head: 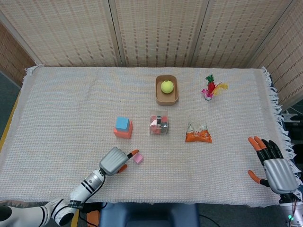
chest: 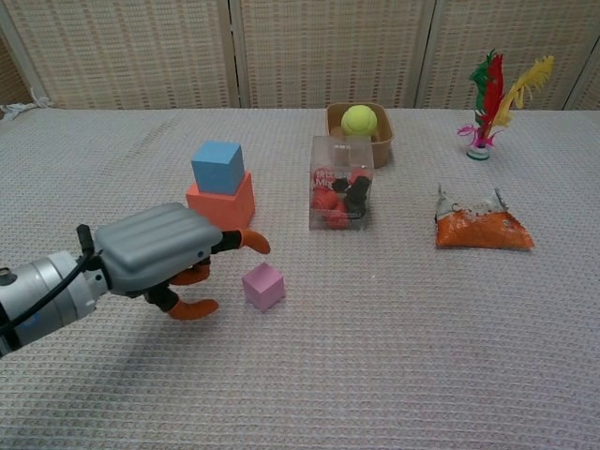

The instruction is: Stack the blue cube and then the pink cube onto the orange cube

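Observation:
The blue cube (head: 122, 124) (chest: 217, 167) sits on top of the orange cube (head: 124, 131) (chest: 225, 205) left of the table's middle. The small pink cube (head: 138, 158) (chest: 263, 286) lies alone on the cloth in front of them. My left hand (head: 115, 161) (chest: 159, 253) hovers just left of the pink cube, fingers apart and reaching toward it, holding nothing. My right hand (head: 274, 165) rests open near the table's right front edge, seen only in the head view.
A clear box of small items (head: 158, 123) stands right of the stack. An orange snack bag (head: 198, 136) lies further right. A wooden bowl with a tennis ball (head: 167, 87) and a feathered shuttlecock (head: 211, 88) are at the back.

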Action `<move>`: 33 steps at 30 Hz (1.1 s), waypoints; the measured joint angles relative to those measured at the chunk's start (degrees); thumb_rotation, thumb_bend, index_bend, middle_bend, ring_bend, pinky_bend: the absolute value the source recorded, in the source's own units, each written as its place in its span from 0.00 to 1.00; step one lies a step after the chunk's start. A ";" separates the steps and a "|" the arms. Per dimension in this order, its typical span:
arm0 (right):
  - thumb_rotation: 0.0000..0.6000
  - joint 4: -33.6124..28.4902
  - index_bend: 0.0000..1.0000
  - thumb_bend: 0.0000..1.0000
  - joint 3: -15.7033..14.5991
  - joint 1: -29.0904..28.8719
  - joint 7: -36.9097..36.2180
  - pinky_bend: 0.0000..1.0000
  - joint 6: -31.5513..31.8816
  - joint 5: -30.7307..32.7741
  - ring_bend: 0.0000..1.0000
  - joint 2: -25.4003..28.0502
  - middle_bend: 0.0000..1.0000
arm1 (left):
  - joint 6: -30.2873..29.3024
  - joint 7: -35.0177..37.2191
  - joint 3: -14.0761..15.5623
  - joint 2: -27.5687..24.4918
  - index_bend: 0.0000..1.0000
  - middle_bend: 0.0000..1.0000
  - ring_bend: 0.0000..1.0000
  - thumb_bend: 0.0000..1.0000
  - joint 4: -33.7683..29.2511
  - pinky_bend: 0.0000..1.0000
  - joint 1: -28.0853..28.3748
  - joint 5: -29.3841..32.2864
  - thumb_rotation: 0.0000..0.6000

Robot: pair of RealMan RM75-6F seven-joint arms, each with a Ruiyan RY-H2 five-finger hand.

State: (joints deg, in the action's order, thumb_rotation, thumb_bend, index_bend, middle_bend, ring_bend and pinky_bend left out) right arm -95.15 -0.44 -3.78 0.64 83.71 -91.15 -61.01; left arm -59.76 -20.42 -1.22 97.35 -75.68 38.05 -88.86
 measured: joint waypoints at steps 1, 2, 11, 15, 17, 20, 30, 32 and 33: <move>1.00 -0.02 0.00 0.14 0.01 -0.01 -0.05 0.00 -0.02 0.02 0.00 0.05 0.00 | 0.32 -0.63 -0.14 0.28 0.21 1.00 1.00 0.33 0.03 1.00 0.19 0.23 1.00; 1.00 -0.03 0.00 0.14 0.01 -0.02 -0.09 0.00 -0.04 0.04 0.00 0.07 0.00 | 0.70 -1.37 -0.32 0.63 0.21 1.00 1.00 0.33 0.07 1.00 0.42 0.52 1.00; 1.00 -0.13 0.00 0.14 0.03 0.02 -0.53 0.00 0.04 0.06 0.00 0.37 0.00 | 1.65 -3.17 -1.47 1.83 0.23 1.00 1.00 0.33 0.64 1.00 1.42 1.89 1.00; 1.00 -0.20 0.00 0.14 0.05 0.03 -0.51 0.00 -0.02 0.15 0.00 0.44 0.00 | 2.63 -4.01 -1.65 2.32 0.26 1.00 1.00 0.33 1.13 1.00 1.87 2.70 1.00; 1.00 -0.24 0.00 0.14 0.02 0.02 -0.48 0.00 -0.10 0.16 0.00 0.44 0.00 | 2.81 -4.17 -1.69 2.67 0.27 1.00 1.00 0.33 1.31 1.00 2.11 2.82 1.00; 1.00 -0.29 0.00 0.14 0.05 -0.02 -0.41 0.00 -0.17 0.24 0.00 0.43 0.00 | 2.92 -4.27 -1.72 3.12 0.31 1.00 1.00 0.33 1.77 1.00 2.40 2.87 1.00; 1.00 -0.29 0.00 0.14 0.04 -0.02 -0.24 0.00 -0.25 0.30 0.00 0.41 0.00 | 2.18 -2.64 -1.69 4.05 0.40 1.00 1.00 0.33 2.87 1.00 2.77 2.38 1.00; 1.00 -0.29 0.00 0.14 0.03 -0.03 -0.20 0.00 -0.28 0.27 0.00 0.38 0.00 | 1.84 -2.35 -1.61 4.24 0.42 1.00 1.00 0.33 3.17 1.00 2.82 2.06 1.00; 1.00 -0.28 0.00 0.14 0.02 -0.04 -0.14 0.00 -0.29 0.25 0.00 0.37 0.00 | 1.59 -2.27 -1.57 4.32 0.43 1.00 1.00 0.33 3.34 1.00 2.84 1.80 1.00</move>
State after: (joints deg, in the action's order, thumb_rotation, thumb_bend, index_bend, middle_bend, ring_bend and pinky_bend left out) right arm -95.44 -0.41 -3.82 0.51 83.42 -90.91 -60.64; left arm -58.17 -22.69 -2.79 101.67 -72.34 40.89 -87.06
